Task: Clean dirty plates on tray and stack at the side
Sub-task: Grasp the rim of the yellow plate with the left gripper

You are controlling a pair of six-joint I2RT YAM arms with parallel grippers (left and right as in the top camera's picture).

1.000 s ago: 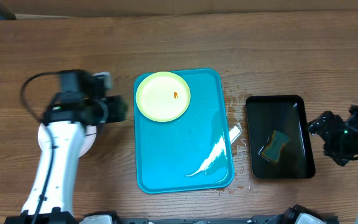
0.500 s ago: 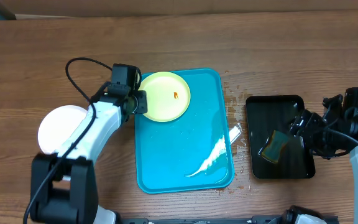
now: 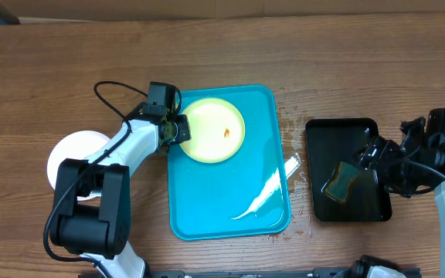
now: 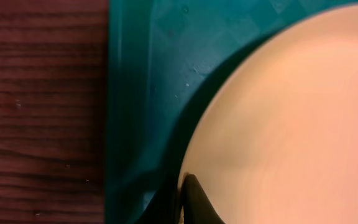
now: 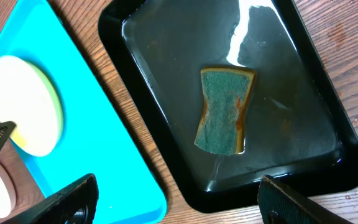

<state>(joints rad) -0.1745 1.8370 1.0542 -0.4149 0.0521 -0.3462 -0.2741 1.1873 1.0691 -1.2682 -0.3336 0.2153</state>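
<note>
A pale yellow-green plate (image 3: pixel 216 131) with a small orange smear lies at the far left of the turquoise tray (image 3: pixel 230 193). My left gripper (image 3: pixel 179 130) is shut on that plate's left rim. In the left wrist view one dark finger (image 4: pixel 197 202) lies on the plate (image 4: pixel 291 112) above the tray (image 4: pixel 148 93). A white plate (image 3: pixel 66 153) sits on the table left of the tray. My right gripper (image 3: pixel 371 166) hangs open over the black tray (image 3: pixel 377 131); nothing is between its fingers. The right wrist view shows the yellow-green plate (image 5: pixel 27 102) too.
A green sponge (image 5: pixel 224 111) lies in shallow water in the black tray (image 5: pixel 331 165). A streak of water (image 3: pixel 263 198) shines on the turquoise tray's front right, and the wood (image 3: pixel 293 166) between the two trays is wet. The left arm's cable (image 3: pixel 118 86) loops over the table.
My left gripper has moved from beside the white plate to the yellow-green plate's rim and shut on it. The plate has shifted slightly right. The right gripper came in over the black tray.
</note>
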